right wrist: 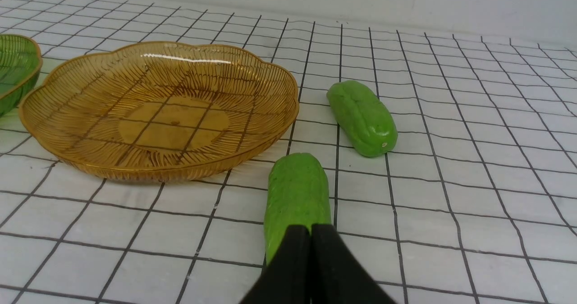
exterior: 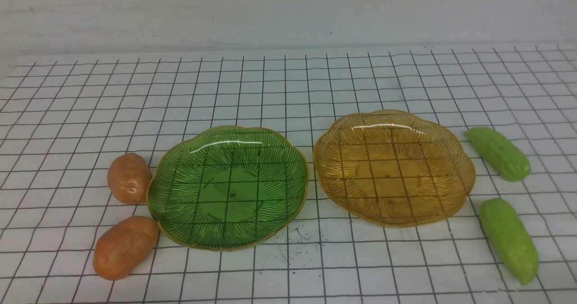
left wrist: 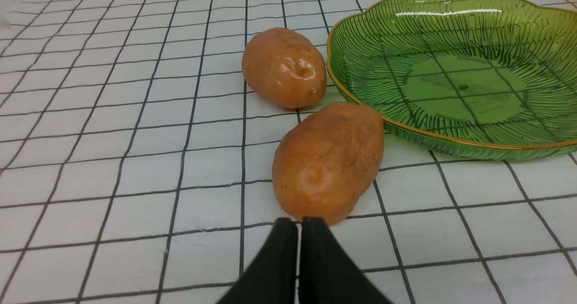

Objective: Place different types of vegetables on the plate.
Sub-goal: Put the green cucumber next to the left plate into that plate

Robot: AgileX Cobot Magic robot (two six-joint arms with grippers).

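Observation:
Two orange-brown potatoes lie left of the green plate (exterior: 180, 232): the far one (exterior: 129, 177) and the near one (exterior: 125, 247). Two light-green gourds lie right of the amber plate (exterior: 455, 168): the far one (exterior: 498, 153) and the near one (exterior: 509, 240). Both plates hold nothing. In the left wrist view my left gripper (left wrist: 299, 225) is shut and empty, just short of the near potato (left wrist: 329, 160); the far potato (left wrist: 284, 67) lies beyond it. In the right wrist view my right gripper (right wrist: 310, 232) is shut and empty over the end of the near gourd (right wrist: 296, 195); the far gourd (right wrist: 362, 117) lies beyond it. Neither gripper shows in the front view.
A white cloth with a black grid (exterior: 288, 83) covers the table. A pale wall (exterior: 288, 11) stands at the back. The green plate's rim (left wrist: 360, 101) almost touches the near potato. The amber plate (right wrist: 67, 159) sits close beside the near gourd.

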